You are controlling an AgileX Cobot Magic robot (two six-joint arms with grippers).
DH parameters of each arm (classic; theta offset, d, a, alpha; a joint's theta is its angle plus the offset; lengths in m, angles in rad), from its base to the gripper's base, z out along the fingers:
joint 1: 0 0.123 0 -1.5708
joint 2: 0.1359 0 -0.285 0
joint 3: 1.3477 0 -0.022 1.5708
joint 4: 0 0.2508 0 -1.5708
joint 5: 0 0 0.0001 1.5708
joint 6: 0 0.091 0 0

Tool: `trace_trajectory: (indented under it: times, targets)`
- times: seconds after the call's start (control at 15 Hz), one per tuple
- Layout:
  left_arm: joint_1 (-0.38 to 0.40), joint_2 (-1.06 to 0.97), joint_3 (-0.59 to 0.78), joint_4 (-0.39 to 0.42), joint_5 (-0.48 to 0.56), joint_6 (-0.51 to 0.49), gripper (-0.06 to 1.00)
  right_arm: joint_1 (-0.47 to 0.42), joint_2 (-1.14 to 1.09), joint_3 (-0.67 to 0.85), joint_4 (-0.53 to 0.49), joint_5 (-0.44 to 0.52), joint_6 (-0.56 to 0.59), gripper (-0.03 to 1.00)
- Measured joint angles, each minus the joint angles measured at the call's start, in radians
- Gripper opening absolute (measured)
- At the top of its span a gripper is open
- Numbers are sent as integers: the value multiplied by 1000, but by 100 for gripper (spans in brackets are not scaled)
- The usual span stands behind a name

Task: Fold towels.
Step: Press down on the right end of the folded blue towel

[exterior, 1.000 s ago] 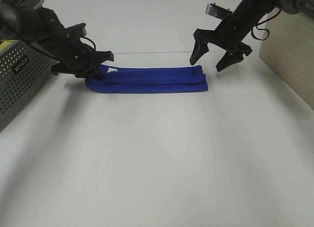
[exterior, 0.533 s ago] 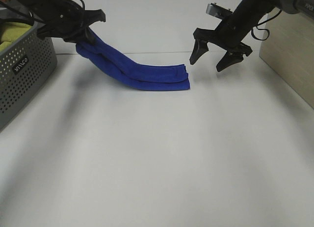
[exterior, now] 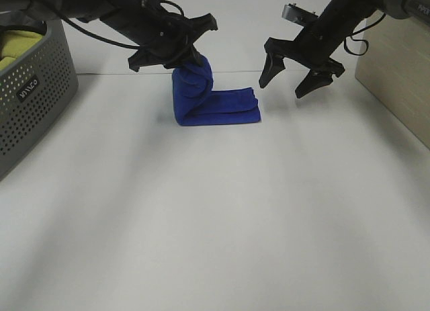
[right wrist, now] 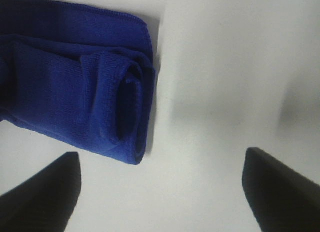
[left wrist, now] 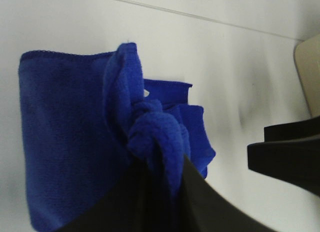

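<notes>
The royal-blue towel (exterior: 225,108) lies folded lengthwise on the white table, far centre. Its left end (exterior: 191,79) is lifted and bent back toward the right over the flat part. My left gripper (exterior: 183,54) hangs above that end, shut on the bunched cloth. In the left wrist view the towel (left wrist: 65,132) bunches against a dark finger (left wrist: 150,207). My right gripper (exterior: 293,79) hovers open just right of the towel's right end, touching nothing. In the right wrist view, the towel's rolled end (right wrist: 120,106) lies ahead of the open right gripper (right wrist: 162,187).
A grey perforated basket (exterior: 33,89) stands at the far left with a yellow-green cloth (exterior: 17,42) inside. A pale wood-coloured box (exterior: 396,76) stands at the right edge. The white table (exterior: 215,224) stretches bare toward the front.
My left gripper lifted the towel's left end and carried it up and rightward over the rest. The towel's right end slid slightly left. The right arm has not moved.
</notes>
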Motion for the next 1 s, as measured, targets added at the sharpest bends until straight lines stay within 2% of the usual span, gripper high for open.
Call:
trace_trajectory:
  times: [0.13, 0.27, 0.33, 0.53, 0.6, 0.8, 1.0]
  targets:
    - [-16, 13, 0, -40, -64, -7, 31, 0, 0, 0, 3, 0, 0, 82]
    - [-20, 23, 0, -118, -74, -8, 49, 0, 0, 0, 3, 0, 0, 82]
    - [-23, 25, 0, -150, -75, -6, 53, 0, 0, 0, 8, 0, 0, 82]
    - [-23, 25, 0, -286, -93, 35, 55, 0, 0, 0, 50, 0, 0, 82]
    - [-23, 25, 0, -302, -96, 72, 55, 0, 0, 0, 83, 0, 0, 82]
    - [11, 7, 0, -304, -97, 222, 55, 0, -2, -17, 198, 0, -21, 82]
    - [108, -24, 0, -303, -98, 272, 55, 0, -26, -17, 348, 0, -54, 82]
